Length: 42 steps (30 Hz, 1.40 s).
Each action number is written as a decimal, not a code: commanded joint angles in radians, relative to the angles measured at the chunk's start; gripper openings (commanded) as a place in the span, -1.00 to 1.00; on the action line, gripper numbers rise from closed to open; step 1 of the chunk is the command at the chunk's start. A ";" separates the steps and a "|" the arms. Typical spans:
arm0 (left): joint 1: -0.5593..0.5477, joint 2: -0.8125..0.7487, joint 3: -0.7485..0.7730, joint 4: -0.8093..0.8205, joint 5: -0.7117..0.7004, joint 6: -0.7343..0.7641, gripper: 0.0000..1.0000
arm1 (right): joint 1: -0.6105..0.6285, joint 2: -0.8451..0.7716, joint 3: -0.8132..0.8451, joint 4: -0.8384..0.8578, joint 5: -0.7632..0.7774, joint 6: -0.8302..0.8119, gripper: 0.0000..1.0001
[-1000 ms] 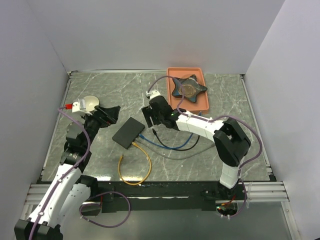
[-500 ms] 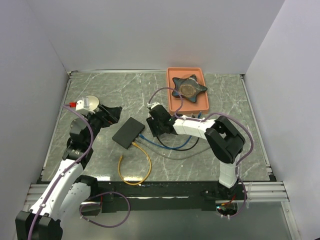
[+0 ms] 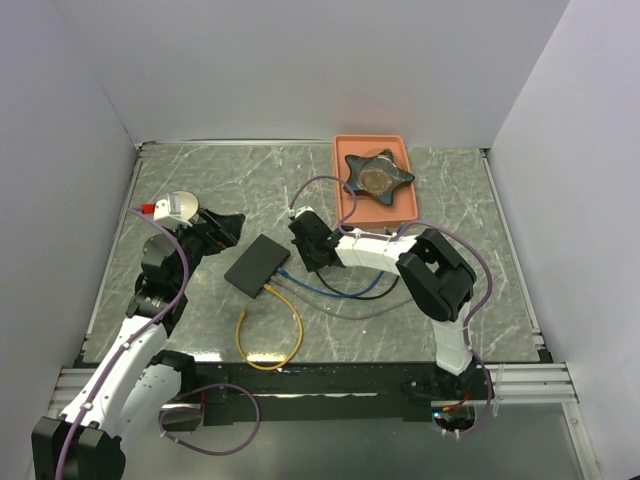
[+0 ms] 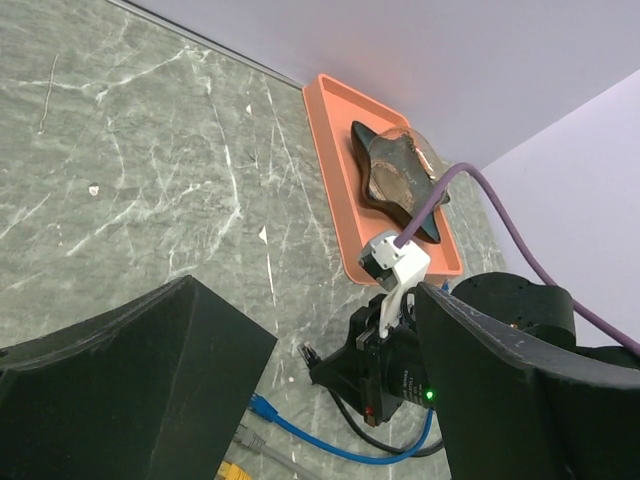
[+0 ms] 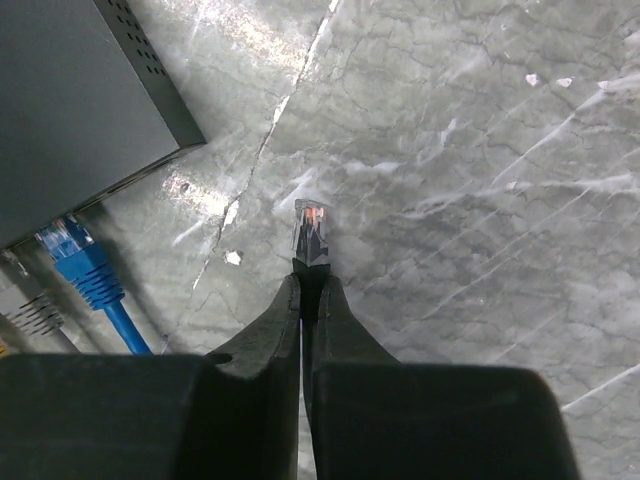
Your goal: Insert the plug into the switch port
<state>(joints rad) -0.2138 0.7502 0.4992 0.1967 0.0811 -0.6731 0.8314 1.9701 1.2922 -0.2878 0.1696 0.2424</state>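
Grey marbled tabletop (image 3: 220, 180), plain white walls (image 3: 300, 70)

Right wrist view: the switch (image 5: 70, 100) runs off the frame at 10 o'clock, and none of its ports show an opening from this angle. The plug (image 5: 312, 235) loses its tail and cable between the right gripper (image 5: 308, 285) fingers at 6 o'clock. Top view, way too small to count them. Left wrist view: probably a yellow connector (image 4: 228, 472), just a sliver around 7 o'clock.
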 commanded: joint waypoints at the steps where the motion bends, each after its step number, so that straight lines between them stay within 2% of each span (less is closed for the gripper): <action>1: -0.002 -0.012 0.024 -0.009 -0.015 0.018 0.92 | -0.014 -0.156 -0.017 0.001 0.065 -0.003 -1.00; 3: -0.002 -0.015 0.024 -0.008 -0.017 0.020 0.93 | -0.017 -0.256 -0.059 0.076 0.079 -0.009 -1.00; 7: -0.001 -0.015 0.022 -0.011 -0.023 0.021 0.92 | -0.023 -0.607 -0.218 0.235 0.103 -0.023 -1.00; 13: -0.001 -0.012 0.027 -0.016 -0.024 0.027 0.93 | -0.032 -1.038 -0.369 0.450 0.215 -0.100 -1.00; 16: -0.001 -0.012 0.022 -0.010 -0.024 0.024 0.93 | -0.035 -1.207 -0.409 0.513 0.272 -0.158 -1.00; 20: -0.001 -0.005 0.019 0.009 -0.014 0.015 0.93 | -0.035 -1.330 -0.421 0.541 0.271 -0.229 -1.00; 24: -0.001 0.011 0.022 0.017 0.003 0.012 0.93 | -0.035 -1.275 -0.328 0.385 0.213 -0.265 -1.00; 28: -0.001 0.023 0.025 0.021 0.022 0.012 0.93 | -0.037 -1.066 -0.219 0.201 0.038 -0.284 -1.00; 31: -0.001 0.034 0.032 0.021 0.042 0.021 0.92 | -0.037 -0.888 -0.203 0.089 -0.111 -0.261 -1.00; 32: -0.001 0.038 0.033 0.017 0.048 0.029 0.92 | -0.037 -0.849 -0.220 0.093 -0.218 -0.250 -1.00; 37: -0.001 0.098 0.041 0.046 0.130 0.052 0.92 | -0.037 -0.630 -0.363 0.309 -0.474 -0.192 -1.00; 39: -0.001 0.127 0.050 0.072 0.212 0.061 0.93 | -0.037 -0.585 -0.382 0.361 -0.575 -0.190 -1.00; 42: -0.001 0.178 0.053 0.169 0.386 0.075 0.92 | -0.035 -0.583 -0.395 0.427 -0.630 -0.190 -1.00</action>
<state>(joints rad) -0.2134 0.8890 0.5064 0.2131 0.2325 -0.6334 0.7979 1.4448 0.8711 -0.0399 -0.2672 0.0364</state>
